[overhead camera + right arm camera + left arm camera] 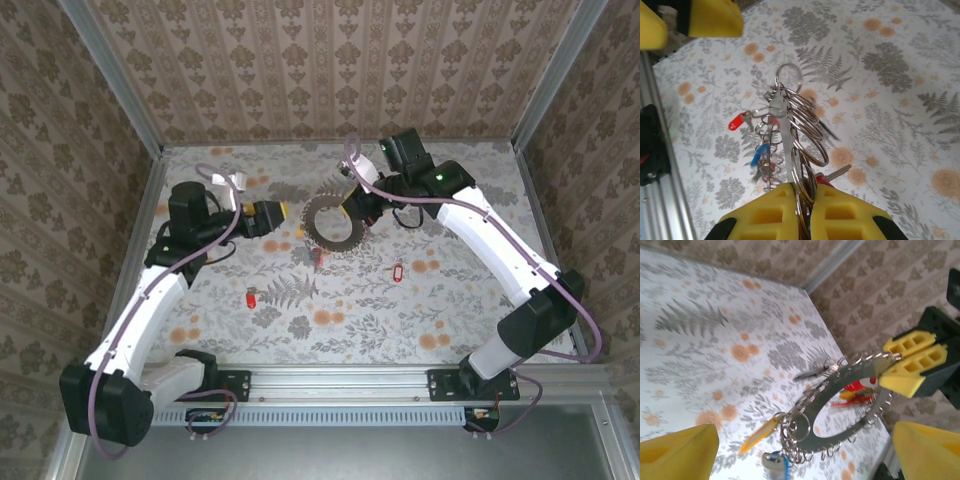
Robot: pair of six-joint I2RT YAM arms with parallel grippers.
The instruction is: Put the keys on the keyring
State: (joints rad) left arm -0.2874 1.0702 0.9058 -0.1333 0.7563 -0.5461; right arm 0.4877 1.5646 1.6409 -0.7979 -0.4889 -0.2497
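Top external view, right pincer (pixel 352 209) pinching keyring (pixel 314 228) rim, left pincer (pixel 285 213) spread, near its opposite edge

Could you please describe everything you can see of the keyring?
The keyring is a flat, grey metal ring with a wide hole and many small wire loops around its rim. Small keys with yellow, blue and red tags hang from some loops. The right gripper clamps its edge, holding it over the floral table.

Damask-papered walls (pixel 330 60) around floral tabletop (pixel 400 310)
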